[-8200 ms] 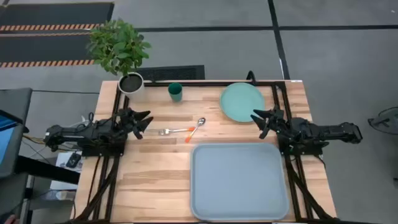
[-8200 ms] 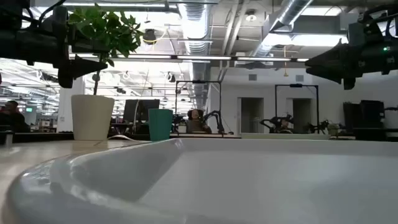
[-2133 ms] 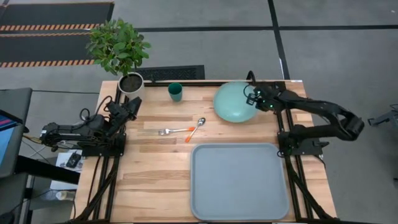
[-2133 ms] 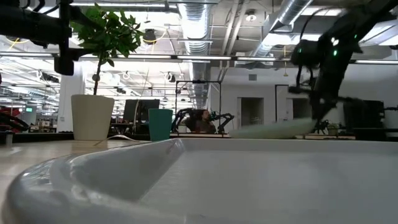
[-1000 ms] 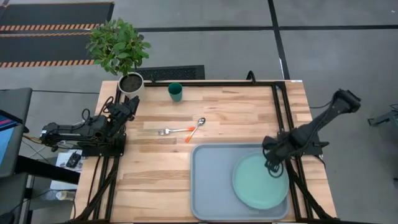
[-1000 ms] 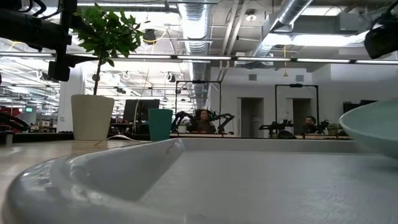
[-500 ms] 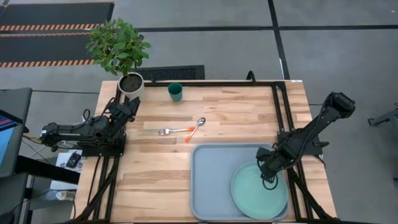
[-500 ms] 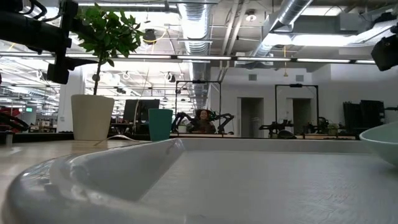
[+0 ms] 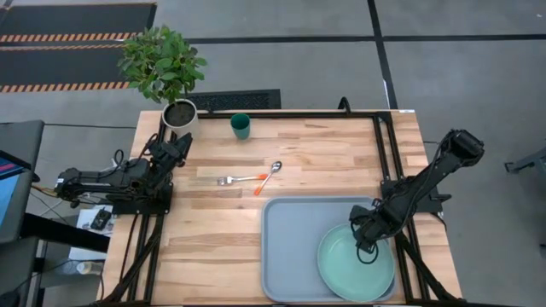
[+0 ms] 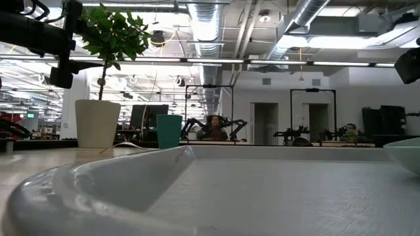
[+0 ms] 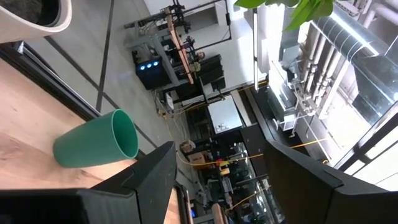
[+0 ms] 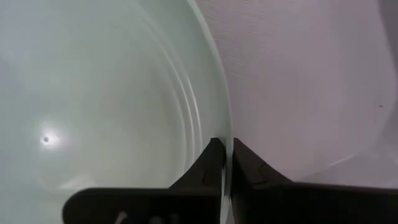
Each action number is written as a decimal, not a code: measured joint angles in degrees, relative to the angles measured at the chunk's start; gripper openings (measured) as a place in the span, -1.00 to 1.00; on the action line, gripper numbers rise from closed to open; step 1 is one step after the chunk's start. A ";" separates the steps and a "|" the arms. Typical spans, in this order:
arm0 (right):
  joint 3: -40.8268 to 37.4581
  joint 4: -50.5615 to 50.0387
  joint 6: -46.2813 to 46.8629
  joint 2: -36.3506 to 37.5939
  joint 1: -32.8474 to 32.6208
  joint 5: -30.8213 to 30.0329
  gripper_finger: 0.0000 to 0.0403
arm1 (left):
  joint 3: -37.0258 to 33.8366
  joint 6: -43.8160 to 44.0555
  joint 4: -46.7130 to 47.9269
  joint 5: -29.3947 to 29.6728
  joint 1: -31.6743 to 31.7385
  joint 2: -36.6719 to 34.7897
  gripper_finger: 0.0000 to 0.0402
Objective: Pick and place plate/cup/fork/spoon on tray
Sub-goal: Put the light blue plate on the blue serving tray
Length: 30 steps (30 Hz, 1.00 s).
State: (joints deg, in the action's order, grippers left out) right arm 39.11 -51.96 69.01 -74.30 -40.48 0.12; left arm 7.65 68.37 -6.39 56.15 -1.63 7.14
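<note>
The mint-green plate (image 9: 350,269) is in the right near part of the grey-blue tray (image 9: 294,247); it shows at the right edge of the low view (image 10: 407,151). My right gripper (image 9: 364,241) is over the plate's far side, shut on its rim. My left gripper (image 9: 175,147) waits open at the table's far left, by the white plant pot (image 9: 180,113). The teal cup (image 9: 241,125) stands at the far edge, ahead of the left fingers (image 11: 96,146). The fork (image 9: 230,180) and the spoon (image 9: 271,173) lie mid-table. My right gripper pinches the plate's rim (image 12: 225,134) between its two fingers, one on the plate's inner face and one on its outer. In the high view the hold is at the plate's far side, the arm slanting down from the table's far right. The plate sits low and about level in the tray.
The leafy plant in its pot stands at the far left corner. The tray's left half (image 9: 290,256) is bare. The tray's raised rim (image 10: 131,177) fills the front of the low view. Black frame rails run along the table's edges.
My right gripper has gone down and well toward the table's near edge with the plate, now shut on its rim. The plate has come from the table top at the far right into the tray.
</note>
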 joint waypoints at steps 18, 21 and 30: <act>-0.09 -2.01 0.00 -0.07 0.56 -1.60 -0.70 | 0.01 0.06 0.07 -0.12 0.00 0.00 0.15; -0.09 -0.75 -0.01 -0.07 0.56 -1.60 -0.70 | 0.00 0.06 0.07 -0.12 0.00 0.00 0.15; -0.09 -0.50 0.02 -0.07 0.56 -3.07 -0.70 | 0.00 0.04 0.09 -0.06 0.00 0.00 0.15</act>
State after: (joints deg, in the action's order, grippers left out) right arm 39.03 -52.46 69.04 -74.37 -39.92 -2.95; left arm 7.66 68.41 -6.31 56.10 -1.63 7.14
